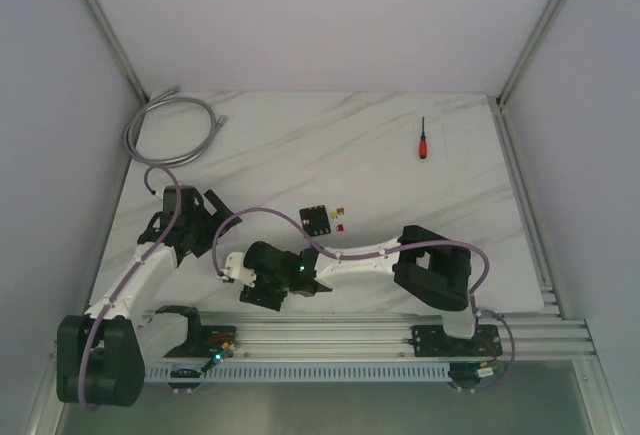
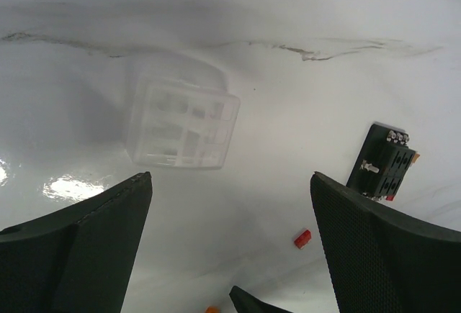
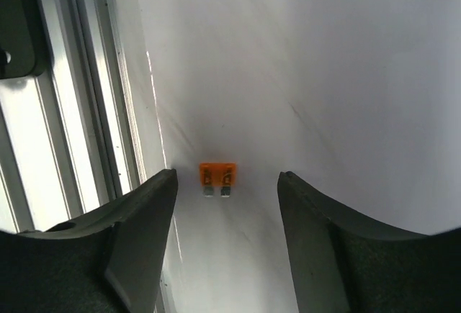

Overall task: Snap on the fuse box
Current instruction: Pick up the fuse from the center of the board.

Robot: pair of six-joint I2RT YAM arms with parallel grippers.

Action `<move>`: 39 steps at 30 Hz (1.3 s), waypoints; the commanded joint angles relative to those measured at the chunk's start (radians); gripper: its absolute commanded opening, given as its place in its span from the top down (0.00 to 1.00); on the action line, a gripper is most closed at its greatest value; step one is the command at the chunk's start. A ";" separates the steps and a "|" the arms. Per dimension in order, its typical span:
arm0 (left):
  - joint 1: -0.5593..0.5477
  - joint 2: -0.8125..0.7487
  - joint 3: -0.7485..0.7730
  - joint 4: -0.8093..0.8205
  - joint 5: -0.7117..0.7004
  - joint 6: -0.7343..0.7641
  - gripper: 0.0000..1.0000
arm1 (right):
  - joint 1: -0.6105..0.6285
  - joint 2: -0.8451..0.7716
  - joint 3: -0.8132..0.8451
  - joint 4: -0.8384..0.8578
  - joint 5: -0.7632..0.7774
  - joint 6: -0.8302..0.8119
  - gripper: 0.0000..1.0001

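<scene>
Black fingers [image 2: 79, 241] of the left gripper [image 2: 230, 180] are gaping wide over the marble table [image 1: 400, 175], gripping nothing. Just beyond, the fuse box [image 2: 382, 163] is lying flat mid-table, a clear cover [image 2: 181, 122] sitting apart from it. The right gripper [image 3: 227, 174] is hanging partly spread around an orange fuse [image 3: 217, 178], not touching it. A red-handled screwdriver [image 1: 423, 140] is lying far back.

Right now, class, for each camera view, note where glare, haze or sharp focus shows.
Top external view: soft, even light, the screwdriver small but distinct. Left wrist view: a glare patch on the table at lower left, the clear cover hazy, the fuse box sharper. Right wrist view: the orange fuse crisp, bright reflections streaking the rail.
</scene>
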 commanded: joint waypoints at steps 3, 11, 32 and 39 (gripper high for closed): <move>0.009 -0.015 -0.013 0.013 0.023 0.007 0.00 | 0.003 0.051 0.051 -0.013 0.065 -0.015 0.44; 0.009 -0.008 -0.012 0.017 0.036 0.003 0.00 | -0.002 0.036 0.022 -0.041 0.159 -0.008 0.62; -0.001 0.001 -0.001 0.044 0.085 0.018 0.00 | -0.200 -0.214 -0.155 -0.189 0.021 0.056 0.57; 0.001 0.011 0.007 0.044 0.081 0.027 0.00 | -0.192 -0.130 -0.031 -0.104 -0.106 -0.078 0.41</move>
